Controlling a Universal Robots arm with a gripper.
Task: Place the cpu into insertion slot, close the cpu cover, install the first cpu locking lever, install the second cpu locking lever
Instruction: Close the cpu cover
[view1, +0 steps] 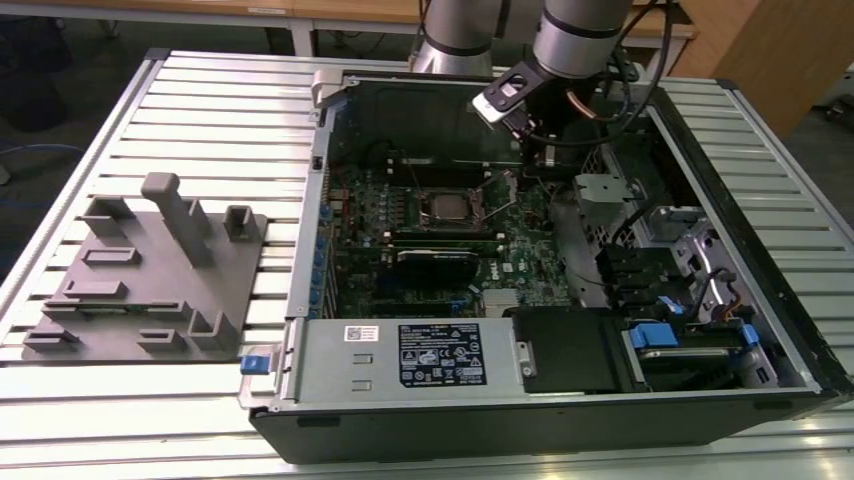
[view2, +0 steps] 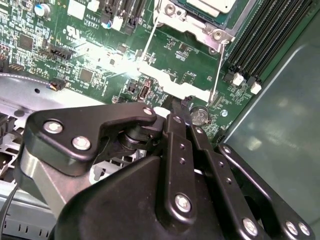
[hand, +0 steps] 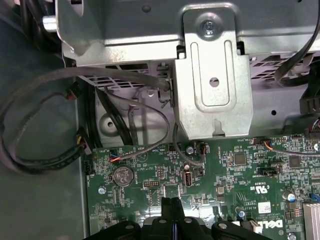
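Green circuit board (hand: 230, 175) beneath pincer (hand: 172, 201), fingertips pressed together

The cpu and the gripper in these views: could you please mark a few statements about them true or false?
1. The cpu sits in the insertion slot. True.
2. The gripper holds the cpu. False: it is shut over the green board, with nothing seen between its fingers.
3. A coin cell lies on the green board near the gripper. True.
4. The grey fixture stands inside the computer case. False: it stands on the table, at the exterior view's left of the case.
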